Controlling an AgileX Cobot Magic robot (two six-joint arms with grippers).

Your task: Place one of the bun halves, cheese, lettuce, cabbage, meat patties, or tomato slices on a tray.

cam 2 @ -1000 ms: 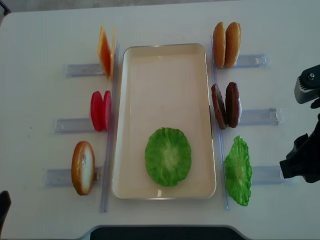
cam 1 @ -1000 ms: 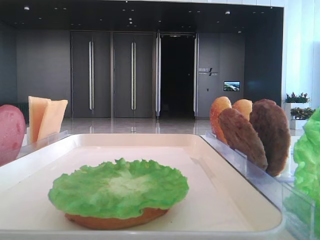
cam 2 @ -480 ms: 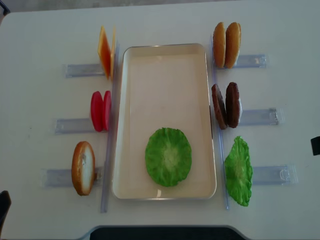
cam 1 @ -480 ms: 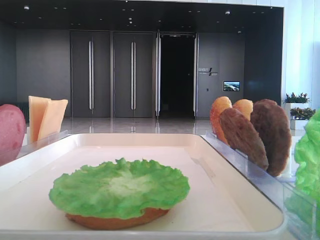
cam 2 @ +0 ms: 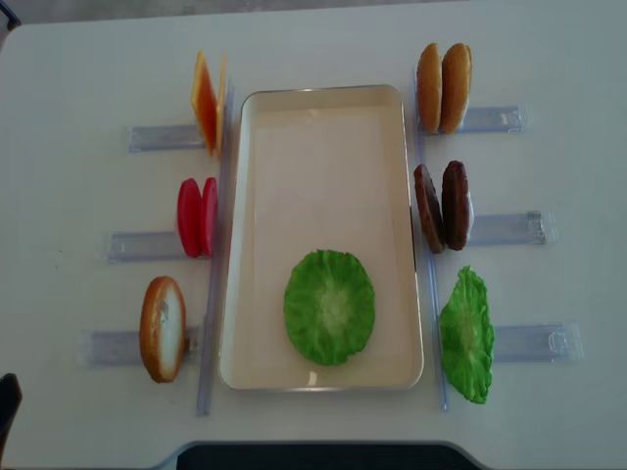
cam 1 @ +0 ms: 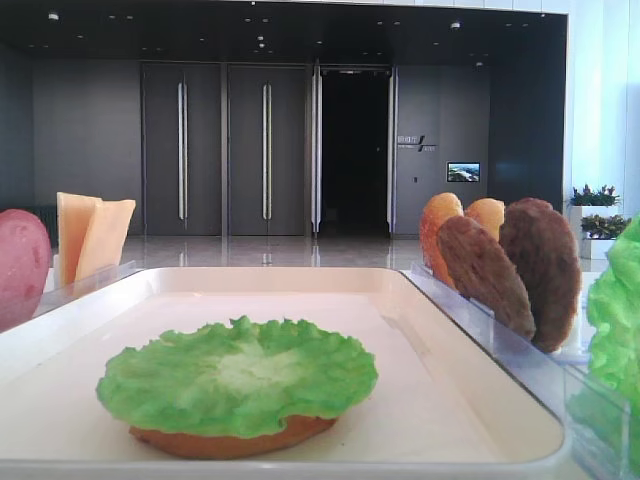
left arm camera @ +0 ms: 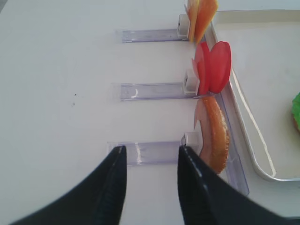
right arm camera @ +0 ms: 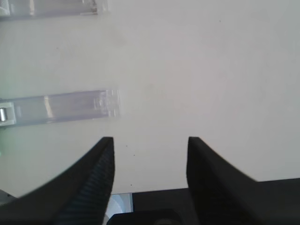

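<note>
The cream tray (cam 2: 323, 127) lies mid-table. Near its front end a lettuce leaf (cam 2: 329, 306) rests on a bun half (cam 1: 230, 440). Left of the tray stand cheese slices (cam 2: 206, 101), tomato slices (cam 2: 197, 216) and one bun half (cam 2: 163, 328). On the right are two bun halves (cam 2: 443, 88), two meat patties (cam 2: 442, 206) and another lettuce leaf (cam 2: 464, 335). My left gripper (left arm camera: 151, 149) is open and empty, well above the table just left of the bun half (left arm camera: 214, 133). My right gripper (right arm camera: 150, 139) hangs open and empty over bare table near the front edge.
Clear plastic racks (cam 2: 147, 137) hold the ingredients on both sides of the tray. An empty rack end (right arm camera: 61, 105) lies ahead and left of the right gripper. The table's front edge (cam 2: 313, 448) runs along the bottom of the overhead view.
The right arm, seen at the right edge of the overhead view a second ago, has pulled out of that view. The food and tray have not moved.
</note>
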